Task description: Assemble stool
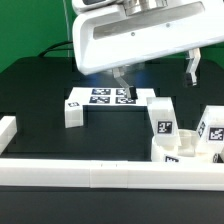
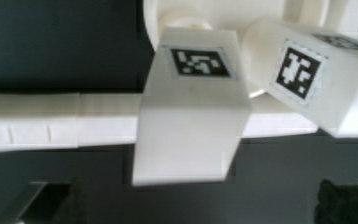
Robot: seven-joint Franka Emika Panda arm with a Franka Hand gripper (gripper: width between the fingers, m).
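Note:
My gripper (image 1: 155, 72) hangs open and empty, its two dark fingers wide apart. In the exterior view it is above a tall white leg block (image 1: 160, 118) that stands upright with a tag on its face. A second tagged leg block (image 1: 212, 125) stands to the exterior view's right, and low white stool parts (image 1: 180, 152) lie at their feet. A third leg block (image 1: 73, 108) stands alone at the left. In the wrist view the gripper (image 2: 197, 205) has the tall leg block (image 2: 194, 110) standing between its fingers without touching them. The second block (image 2: 318, 80) is beside it.
The marker board (image 1: 110, 97) lies flat behind the leg blocks. A long white border rail (image 1: 100, 176) runs along the front, with a short rail piece (image 1: 8, 130) at the left. The rail also shows in the wrist view (image 2: 51, 115).

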